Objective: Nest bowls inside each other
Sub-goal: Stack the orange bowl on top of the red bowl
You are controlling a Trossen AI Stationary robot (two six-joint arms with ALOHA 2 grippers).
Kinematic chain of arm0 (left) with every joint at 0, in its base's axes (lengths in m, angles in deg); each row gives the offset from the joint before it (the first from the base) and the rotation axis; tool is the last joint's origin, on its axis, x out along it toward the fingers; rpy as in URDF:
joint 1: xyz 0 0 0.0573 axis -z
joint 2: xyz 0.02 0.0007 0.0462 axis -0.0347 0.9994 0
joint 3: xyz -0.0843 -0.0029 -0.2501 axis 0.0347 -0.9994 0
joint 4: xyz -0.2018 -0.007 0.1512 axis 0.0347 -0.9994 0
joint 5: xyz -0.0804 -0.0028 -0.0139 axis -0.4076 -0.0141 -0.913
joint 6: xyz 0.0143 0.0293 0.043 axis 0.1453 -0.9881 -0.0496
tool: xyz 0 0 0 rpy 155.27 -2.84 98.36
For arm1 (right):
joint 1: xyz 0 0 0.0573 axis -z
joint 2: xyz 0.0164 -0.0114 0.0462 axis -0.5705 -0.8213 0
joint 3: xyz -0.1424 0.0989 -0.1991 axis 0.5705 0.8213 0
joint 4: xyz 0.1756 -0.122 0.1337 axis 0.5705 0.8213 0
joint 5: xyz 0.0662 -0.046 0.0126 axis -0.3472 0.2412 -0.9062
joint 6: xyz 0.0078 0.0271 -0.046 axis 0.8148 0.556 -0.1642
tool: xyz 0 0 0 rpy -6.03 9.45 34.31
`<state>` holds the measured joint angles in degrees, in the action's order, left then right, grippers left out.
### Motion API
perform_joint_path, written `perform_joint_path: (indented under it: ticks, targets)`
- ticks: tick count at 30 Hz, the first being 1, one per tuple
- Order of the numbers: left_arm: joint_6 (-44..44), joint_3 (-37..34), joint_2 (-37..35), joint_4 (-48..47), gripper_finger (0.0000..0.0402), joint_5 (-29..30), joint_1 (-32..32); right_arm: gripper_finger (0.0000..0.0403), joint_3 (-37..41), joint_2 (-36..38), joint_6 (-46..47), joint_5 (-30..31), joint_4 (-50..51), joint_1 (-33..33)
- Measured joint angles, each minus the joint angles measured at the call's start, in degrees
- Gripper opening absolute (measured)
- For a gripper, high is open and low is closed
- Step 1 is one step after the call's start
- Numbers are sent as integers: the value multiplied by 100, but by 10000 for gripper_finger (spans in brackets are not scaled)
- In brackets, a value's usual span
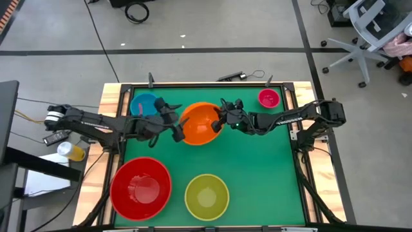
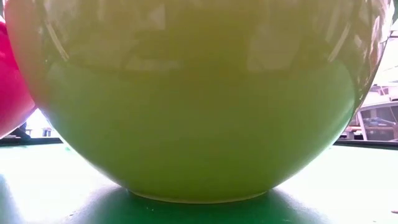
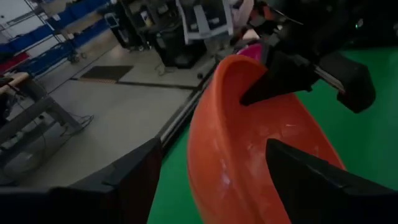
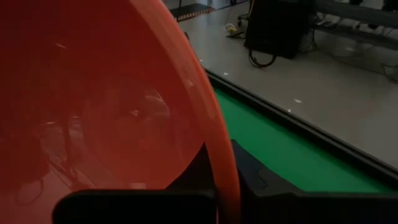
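The orange bowl (image 1: 199,124) is tilted steeply at the table's far middle, between my two grippers. My right gripper (image 1: 221,122) is shut on its right rim. My left gripper (image 1: 177,125) is open at the bowl's left side. In the left wrist view its two fingers (image 3: 124,180) stand on either side of the near rim (image 3: 205,124), and I see no touch. The blue bowl (image 1: 145,104) rests on its base at the far left and the magenta bowl (image 1: 269,98) at the far right. The red bowl (image 1: 140,187) and the yellow-green bowl (image 1: 206,196) stand near the front edge. My right gripper pinches the orange bowl's rim (image 4: 219,163) on the bowl's right side, with one finger inside the bowl (image 3: 273,81) and one outside. The fingers come from the table's right, slanting a little down. The bowl stands tilted on edge. I cannot tell whether its base touches the mat.
The green mat (image 1: 264,167) has bare room at the right and in the middle. A raised black frame (image 1: 109,109) borders the mat. In the low view the yellow-green bowl (image 2: 199,124) fills the picture, with the red bowl (image 2: 12,74) beside it.
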<state>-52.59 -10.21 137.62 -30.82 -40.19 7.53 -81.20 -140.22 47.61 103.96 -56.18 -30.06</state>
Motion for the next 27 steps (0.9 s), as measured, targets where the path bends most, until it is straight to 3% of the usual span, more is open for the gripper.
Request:
perform_joint_path:
  ticks: [8, 11, 15, 19, 27]
  targets:
    - [138, 832, 614, -1059, 261, 0, -259, 19, 0, -2, -34, 51, 2, -7]
    - [250, 1008, 728, -1618, 215, -132, -424, 20, 0, -2, -63, 82, -54, -12]
    - [346, 1085, 741, -1926, 123, -466, -537, 34, -2, -2, -160, 11, -109, -14]
    - [405, 1087, 704, -1944, 25, -261, -576, 76, -2, 21, -179, -212, -228, -41]
    - [489, 1110, 468, -2515, 10, -568, -734, 179, -4, 782, -721, -605, -279, -386]
